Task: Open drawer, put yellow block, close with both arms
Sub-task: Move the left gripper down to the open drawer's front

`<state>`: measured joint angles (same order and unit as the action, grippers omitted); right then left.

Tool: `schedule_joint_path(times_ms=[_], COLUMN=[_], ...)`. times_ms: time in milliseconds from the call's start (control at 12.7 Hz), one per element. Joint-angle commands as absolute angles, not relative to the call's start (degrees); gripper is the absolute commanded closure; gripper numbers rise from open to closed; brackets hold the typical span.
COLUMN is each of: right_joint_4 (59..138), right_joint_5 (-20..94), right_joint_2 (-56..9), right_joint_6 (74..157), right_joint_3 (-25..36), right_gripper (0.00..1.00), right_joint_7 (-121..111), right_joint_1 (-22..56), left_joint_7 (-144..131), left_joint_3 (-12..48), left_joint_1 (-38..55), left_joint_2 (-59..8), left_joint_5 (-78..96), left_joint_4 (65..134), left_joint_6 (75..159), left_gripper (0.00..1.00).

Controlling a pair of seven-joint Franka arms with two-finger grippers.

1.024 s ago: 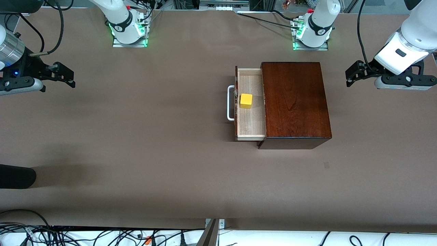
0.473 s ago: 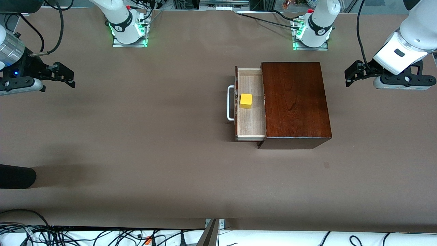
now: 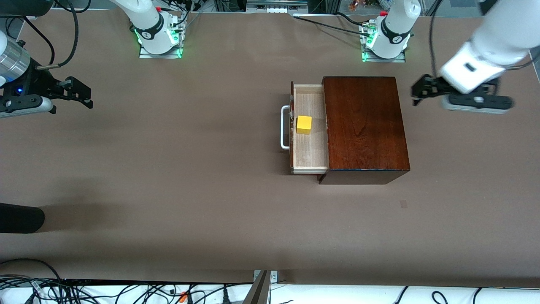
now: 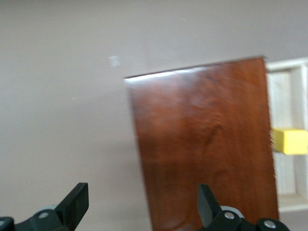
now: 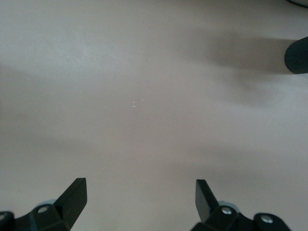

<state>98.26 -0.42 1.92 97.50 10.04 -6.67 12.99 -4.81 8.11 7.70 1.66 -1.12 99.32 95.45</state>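
Note:
The dark-brown wooden box stands on the table with its drawer pulled open toward the right arm's end; the white handle is on the drawer's front. The yellow block lies in the drawer and also shows in the left wrist view. My left gripper is open and empty, up in the air beside the box's edge at the left arm's end. My right gripper is open and empty, over bare table at the right arm's end, waiting.
A black rounded object lies at the table's edge at the right arm's end, also in the right wrist view. Cables and a metal bracket run along the table's edge nearest the front camera. The arm bases stand farthest from it.
My left gripper has moved toward the box, but only a little, and is still just off its edge. The right arm, drawer and block have not moved.

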Motion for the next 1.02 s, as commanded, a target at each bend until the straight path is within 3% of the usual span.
schedule_joint_path(times_ms=[0, 473, 867, 945], right_joint_4=[97.2, 97.2, 97.2, 97.2], right_joint_5=[-0.6, -0.6, -0.6, -0.6], right_joint_2=[1.5, 1.5, 1.5, 1.5], right_joint_6=[97.3, 97.3, 97.3, 97.4], right_joint_3=[9.9, 9.9, 9.9, 9.9], right_gripper=[0.0, 0.0, 0.0, 0.0], right_joint_7=[-5.9, -5.9, -5.9, -5.9], right_joint_1=[12.8, 12.8, 12.8, 12.8], left_joint_7=[-4.4, 3.3, 24.6, 29.7], left_joint_3=[12.7, 13.6, 13.7, 13.7], left_joint_1=[13.1, 29.3, 32.1, 32.7], left_joint_2=[-5.6, -22.3, -29.0, -30.0], left_joint_5=[-0.7, -0.7, -0.4, -0.4], left_joint_4=[95.5, 81.8, 80.7, 80.7], left_joint_6=[94.5, 97.7, 113.5, 115.6], left_gripper=[0.0, 0.0, 0.0, 0.05])
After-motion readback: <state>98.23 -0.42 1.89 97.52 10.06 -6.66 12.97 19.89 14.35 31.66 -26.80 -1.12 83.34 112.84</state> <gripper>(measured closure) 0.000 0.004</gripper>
